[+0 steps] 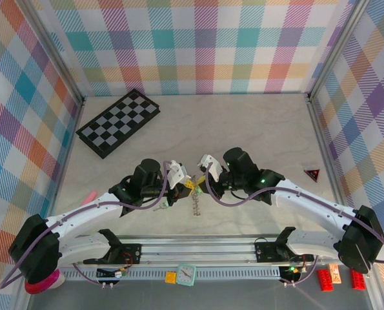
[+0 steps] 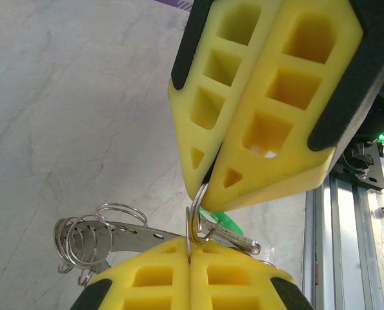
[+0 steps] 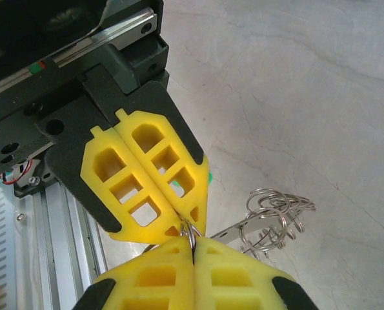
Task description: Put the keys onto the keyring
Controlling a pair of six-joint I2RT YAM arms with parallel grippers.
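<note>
Keyring is being pinched from both sides, mid-table just ahead of the front rail. Left gripper is being clamped fully closed on one arc, right gripper fully closed on the opposite arc, with the tips almost meeting. The two-sided hold is probably being used to stop the ring swinging and to brace it while the coil is worked open for threading. The ring itself is being read as thin round steel wire, shiny, a small split loop. A bunch of similar wire loops is being carried off to one side on a flat silver strip, low over the pale marbled table. One key, slim bright metal with a mint-green tag, is being seen right beside the ring. Whether it is already threaded cannot be told. Finger pads are yellow, soft-looking and cut with hollow cells, likely so thin wire is gripped without slipping.
</note>
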